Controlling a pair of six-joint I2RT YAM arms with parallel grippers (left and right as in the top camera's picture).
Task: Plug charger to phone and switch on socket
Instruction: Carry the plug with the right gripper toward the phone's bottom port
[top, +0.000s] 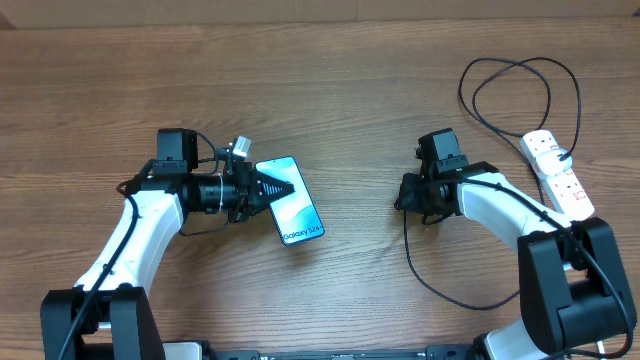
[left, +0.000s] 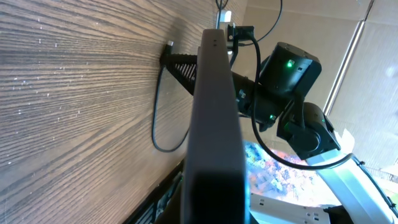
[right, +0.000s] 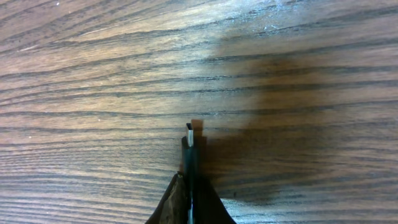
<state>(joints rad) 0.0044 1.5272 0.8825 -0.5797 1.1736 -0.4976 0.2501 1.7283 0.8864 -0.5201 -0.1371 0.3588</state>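
If you start at the overhead, phone: the phone (top: 291, 201) sits left of centre, screen up. The left gripper (top: 270, 190) is clamped on its upper end, so the end with the Galaxy S24 text sticks out free. My guess is that's deliberate, to keep the port end open for the plug. The phone is lifted well clear of the table (top: 330, 80).
overhead, charger: the charger (top: 406, 240) trails from the right gripper (top: 403, 197) toward the front edge, with more loose loops at the back right. Right gripper and phone are well apart, so the plug isn't in yet.
overhead, socket: the socket (top: 558, 172) lies far right beside the right arm, with a black cable running up to it. Nothing is near its red switches, so I reckon that step comes last.
left wrist, phone: the phone (left: 214, 124) shows edge-on as a dark slab down the middle, so it's pinched front-to-back. The gripper's own fingers are mostly hidden behind it.
left wrist, right gripper: across the table the right gripper (left: 172, 55) points down at the wood, and the charger (left: 154, 121) curls off it in a loop.
right wrist, charger: the connector tip (right: 189, 134) pokes just past the fingers (right: 171, 202), which are squeezed tight on it, over bare wood. Holding it that close to the tip probably keeps it stiff enough to aim. No phone in this view, so it isn't lined up yet.
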